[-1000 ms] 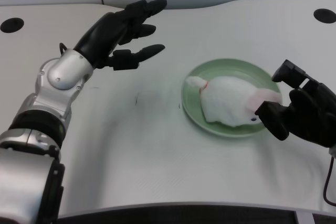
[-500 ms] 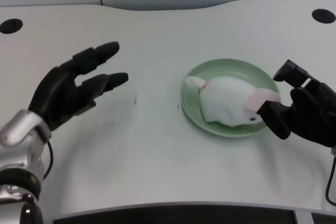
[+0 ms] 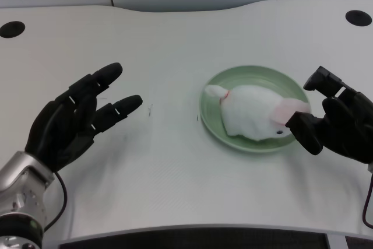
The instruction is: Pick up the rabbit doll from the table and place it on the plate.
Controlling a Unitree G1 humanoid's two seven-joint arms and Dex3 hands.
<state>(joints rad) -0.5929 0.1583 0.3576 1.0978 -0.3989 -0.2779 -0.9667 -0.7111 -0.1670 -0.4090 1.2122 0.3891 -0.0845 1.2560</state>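
Observation:
A white rabbit doll (image 3: 253,111) with pink ears lies on the pale green plate (image 3: 239,80), right of the table's middle. My left hand (image 3: 76,118) hovers over the table's left side, well away from the plate, fingers spread and holding nothing. My right hand (image 3: 338,125) sits curled at the plate's right edge, close to the doll's head.
The white table (image 3: 175,33) has two dark round holes at its far corners, one at the left (image 3: 12,28) and one at the right (image 3: 358,17). A small dark mark (image 3: 151,110) lies on the table between my left hand and the plate.
My left hand has pulled back from the table's far middle toward the near left and lowered, staying empty with fingers apart. The doll and plate have not moved.

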